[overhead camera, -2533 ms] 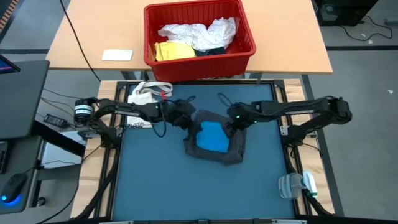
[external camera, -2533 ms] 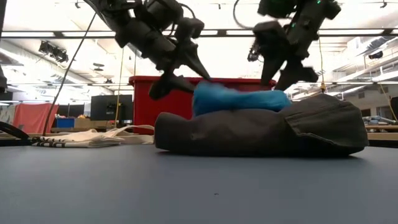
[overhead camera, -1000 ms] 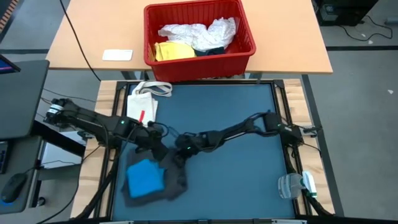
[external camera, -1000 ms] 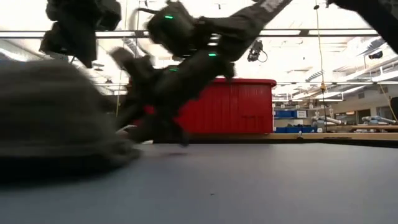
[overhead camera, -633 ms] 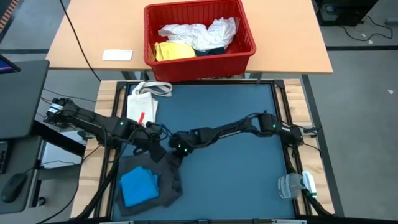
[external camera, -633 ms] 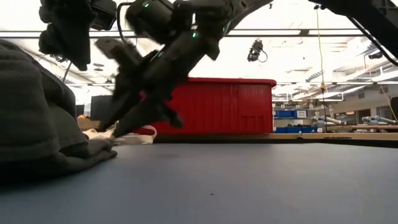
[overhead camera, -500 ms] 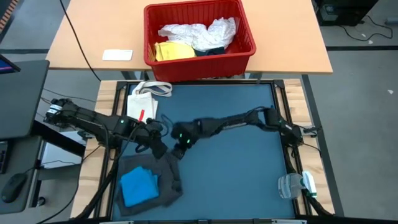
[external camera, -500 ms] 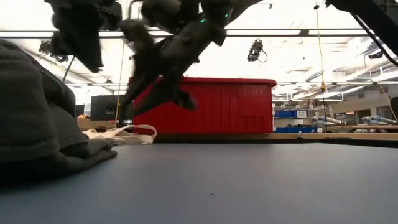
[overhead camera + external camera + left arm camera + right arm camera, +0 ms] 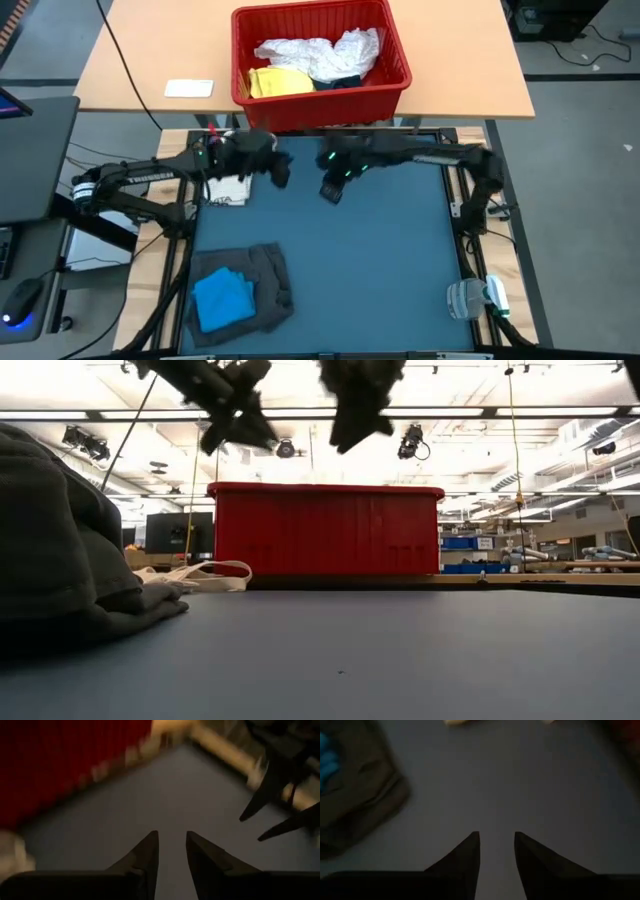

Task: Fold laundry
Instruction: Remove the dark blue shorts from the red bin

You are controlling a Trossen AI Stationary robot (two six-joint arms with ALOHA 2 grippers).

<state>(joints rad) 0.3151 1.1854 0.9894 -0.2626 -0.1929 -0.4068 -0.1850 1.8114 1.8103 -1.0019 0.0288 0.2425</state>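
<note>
A folded bright blue garment (image 9: 222, 298) lies on a folded dark grey garment (image 9: 270, 285) at the table's near left corner. The grey one fills the low view's left side (image 9: 60, 550) and also shows in the right wrist view (image 9: 360, 795). The white lacy (image 9: 330, 50), yellow (image 9: 275, 80) and navy (image 9: 345, 82) garments sit in the red basket (image 9: 395, 95). My left gripper (image 9: 283, 172) (image 9: 172, 842) and my right gripper (image 9: 330, 190) (image 9: 497, 842) hang open and empty above the table's far middle, high in the low view (image 9: 235, 415) (image 9: 360, 405).
A cream tote bag (image 9: 228, 188) lies at the table's far left corner, partly under my left arm, its handles showing in the low view (image 9: 205, 570). A clear plastic item with green trim (image 9: 478, 297) rests off the mat's near right corner. A white card (image 9: 189, 88) lies on the wooden table.
Both grippers left the far right edge of the grey and blue pile, rose, and swung toward the far edge, close to the red basket. The pile slid a little farther into the near left corner, then stayed where it lay.
</note>
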